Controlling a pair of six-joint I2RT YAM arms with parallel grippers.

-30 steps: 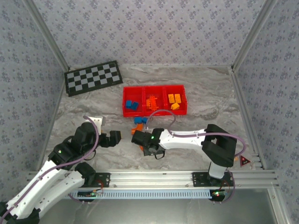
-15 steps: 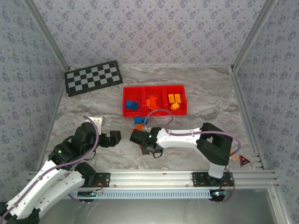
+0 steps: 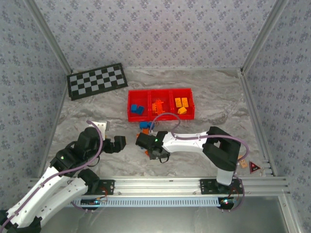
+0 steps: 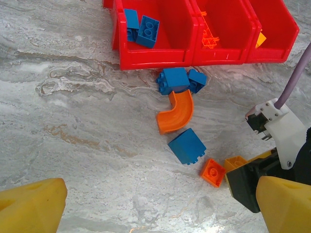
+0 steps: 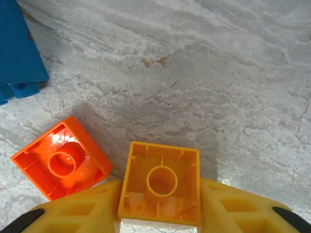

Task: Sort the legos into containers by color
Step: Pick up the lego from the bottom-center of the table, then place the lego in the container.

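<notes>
My right gripper (image 5: 160, 206) is shut on a yellow-orange brick (image 5: 160, 182), held hollow side toward the camera, low over the table. A red-orange brick (image 5: 60, 158) lies upside down just left of it, with a blue cube (image 4: 187, 145) beyond. A curved orange piece (image 4: 176, 114) and two blue bricks (image 4: 172, 80) lie in front of the red tray (image 4: 155, 59). The tray (image 3: 160, 118) holds blue bricks (image 3: 137, 109) on the left, orange ones (image 3: 157, 106) in the middle and yellow ones (image 3: 181, 103) on the right. My left gripper (image 3: 116, 144) hovers open and holds nothing.
A black-and-grey checkerboard (image 3: 96, 80) lies at the back left. A small tan piece (image 3: 99, 126) sits beside the right arm. A warning triangle sticker (image 3: 253, 168) is at the front right edge. Metal frame rails border the table.
The right arm's elbow has swung left and its gripper has edged slightly left with the yellow-orange brick. The left arm has not moved.
</notes>
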